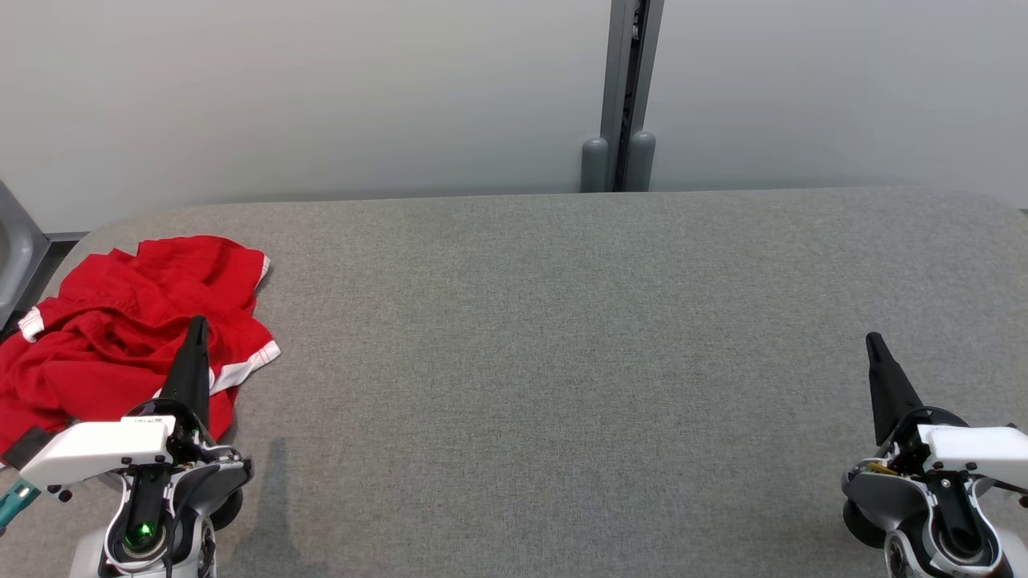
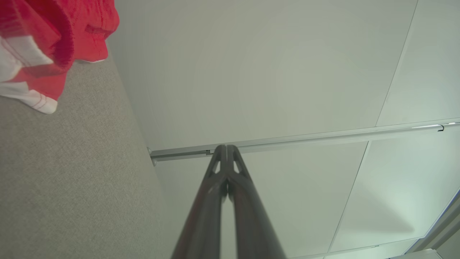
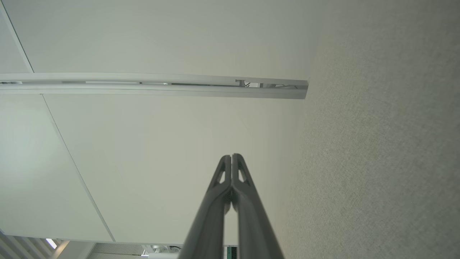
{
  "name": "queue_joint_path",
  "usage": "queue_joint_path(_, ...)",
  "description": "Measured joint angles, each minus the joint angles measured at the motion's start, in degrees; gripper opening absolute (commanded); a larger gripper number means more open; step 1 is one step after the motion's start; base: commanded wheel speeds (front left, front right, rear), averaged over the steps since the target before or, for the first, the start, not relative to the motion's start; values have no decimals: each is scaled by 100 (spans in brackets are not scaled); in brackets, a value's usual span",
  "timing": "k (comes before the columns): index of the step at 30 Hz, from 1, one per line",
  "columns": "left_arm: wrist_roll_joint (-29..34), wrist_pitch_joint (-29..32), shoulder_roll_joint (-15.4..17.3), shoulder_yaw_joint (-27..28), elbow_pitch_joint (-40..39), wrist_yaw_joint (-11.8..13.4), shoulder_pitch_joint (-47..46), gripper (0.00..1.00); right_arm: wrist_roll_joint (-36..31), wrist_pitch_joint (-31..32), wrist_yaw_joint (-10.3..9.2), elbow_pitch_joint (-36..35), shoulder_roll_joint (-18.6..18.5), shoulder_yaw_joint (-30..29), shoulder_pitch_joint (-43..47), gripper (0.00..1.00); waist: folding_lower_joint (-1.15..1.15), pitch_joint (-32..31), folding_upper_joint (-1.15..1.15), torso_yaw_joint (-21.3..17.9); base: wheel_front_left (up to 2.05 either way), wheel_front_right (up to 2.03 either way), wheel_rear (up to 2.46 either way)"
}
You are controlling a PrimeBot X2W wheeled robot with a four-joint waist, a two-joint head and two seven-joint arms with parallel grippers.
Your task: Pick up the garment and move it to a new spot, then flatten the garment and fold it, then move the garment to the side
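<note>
1. Garment (image 1: 120, 321): red cloth, soft, matt, crumpled; white trim bands.
2. Worktop (image 1: 562, 361): grey woven fabric cover, matt, finely rough.
3. Left hand (image 1: 197, 323) and right hand (image 1: 872, 340): dark, matt, plastic-looking. Wrist housings (image 1: 96, 449): white, glossy.
4. Wall panels (image 1: 321, 88): smooth, matt. Post (image 1: 630, 80): grey metal, satin.

The grey desk (image 1: 562, 361) offered open passage from its middle across to the right edge. A crumpled red garment (image 1: 120, 321) took up the left end and was the only obstacle lying on the surface. The left pincer (image 1: 197, 323), fingers pressed together, stood just beside that heap. The right pincer (image 1: 872, 339), likewise closed, stood over bare cloth, well apart. A pale wall (image 1: 321, 80) closed off the far edge, with a grey upright post (image 1: 622, 96) at mid-span.
</note>
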Motion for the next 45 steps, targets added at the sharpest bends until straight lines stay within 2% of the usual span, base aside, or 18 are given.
queue_joint_path(45,0,0,1,0,0,0,0,0,0,0,0,0,0,0,0,0,0,0,0,0,0,0,0)
